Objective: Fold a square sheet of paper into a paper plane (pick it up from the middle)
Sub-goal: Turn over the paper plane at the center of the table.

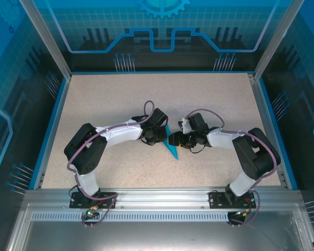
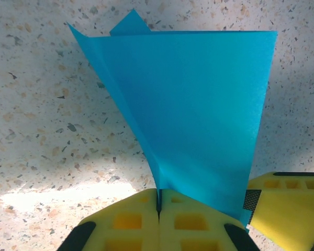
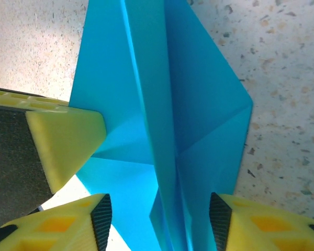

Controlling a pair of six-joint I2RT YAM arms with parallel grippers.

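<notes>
**Part-folded paper plane held at mid-desk between two end effectors**

The paper plane [image 1: 170, 149], teal and creased into a pointed wedge, is found near the middle of the desk [image 1: 110, 99], with its tip turned toward the near edge. A fold of it is clamped in the seam of the left end effector [image 2: 158, 203], whose yellow fingers are pressed tight together. The right end effector [image 3: 158, 209] is set astride the raised centre fold with its jaws standing apart; whether its pads touch the paper cannot be told. Bare speckled surface is left on every side, and the paper lies well apart from the blue rim [image 1: 51, 130]. From above, much of the paper is covered by the two wrists. In the right wrist view its outline is cut off at the picture's edge.
</notes>
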